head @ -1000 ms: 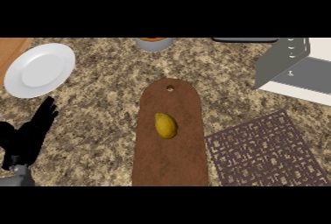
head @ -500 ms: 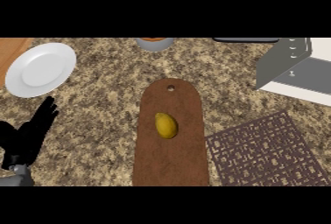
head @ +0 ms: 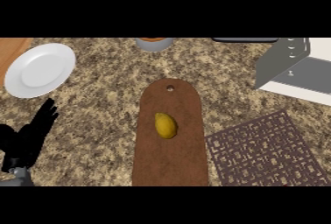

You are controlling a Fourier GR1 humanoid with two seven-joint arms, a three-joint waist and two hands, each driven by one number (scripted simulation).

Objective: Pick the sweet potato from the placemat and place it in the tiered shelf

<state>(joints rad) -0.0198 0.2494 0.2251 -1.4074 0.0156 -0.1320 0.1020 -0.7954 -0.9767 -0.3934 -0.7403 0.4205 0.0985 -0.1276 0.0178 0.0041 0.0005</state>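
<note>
Lying on a long brown board (head: 171,144) at the counter's (head: 103,92) front-middle, the yellow sweet potato (head: 165,125) sits near the board's centre, untouched. A dark patterned placemat (head: 265,151) lies just beside the board toward the front right corner. The grey tiered shelf (head: 294,68) stands at the back right edge. A white plate (head: 40,70) rests at the back left. The left hand (head: 29,140) rests at the front left edge, fingers straight and relaxed, holding nothing.
</note>
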